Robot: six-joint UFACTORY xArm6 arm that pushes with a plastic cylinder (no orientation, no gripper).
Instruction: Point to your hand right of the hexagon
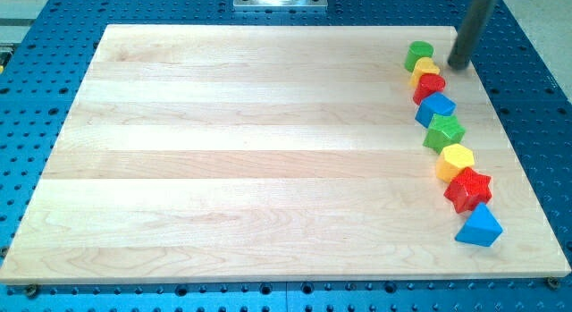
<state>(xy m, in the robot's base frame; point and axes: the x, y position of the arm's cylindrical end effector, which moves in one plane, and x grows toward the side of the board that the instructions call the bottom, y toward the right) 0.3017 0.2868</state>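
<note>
Standing by the green block (pixel 418 54) with my tip (pixel 458 66). Slide down to just right of the yellow hexagon (pixel 455 159), touching nothing. No pincer to tell of, only a rod (pixel 474 21).

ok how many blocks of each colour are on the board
green: 2, one at the chain's top and a star
yellow: 2, one near the top and a hexagon
red: 2, one upper and a star
blue: 2, one mid-chain and a triangle
total: 8
My tip sits right of the top green block.
</note>
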